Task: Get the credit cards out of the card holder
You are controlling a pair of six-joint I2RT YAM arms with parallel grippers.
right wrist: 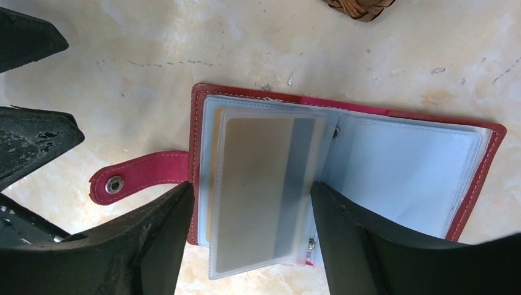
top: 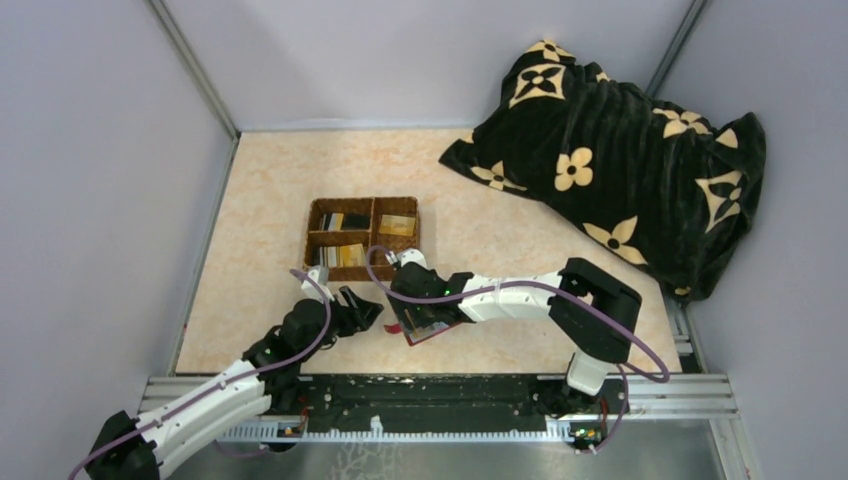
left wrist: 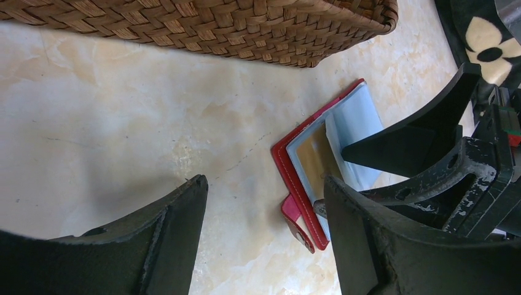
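1. Right wrist view. The right jaws, nearest the lens, stand apart and clamp nothing. The card holder [right wrist: 399, 166] lies open on the surface [right wrist: 184, 49] directly beyond them. A clear pocket leaf carrying a tan card [right wrist: 258, 184] with a grey stripe sits in the gap between the two fingers. The snap tab [right wrist: 138, 178] extends to the left, unfastened. The left jaws show at the left edge, just beside the tab.
2. Left wrist view. The left jaws are apart and empty over bare surface. The card holder [left wrist: 295, 184] lies open beyond one finger, red cover down. One finger of the right jaws reaches its bluish leaf; contact cannot be confirmed. The wicker basket [left wrist: 215, 24] stands beyond, apart from the holder.
3. Top view. The card holder [top: 435, 328] lies at the near middle of the surface, under the right jaws, with the left jaws just to its left. The basket [top: 362, 203] behind it shows cards [top: 343, 255] in three compartments. A patterned blanket [top: 610, 150] lies at the far right.
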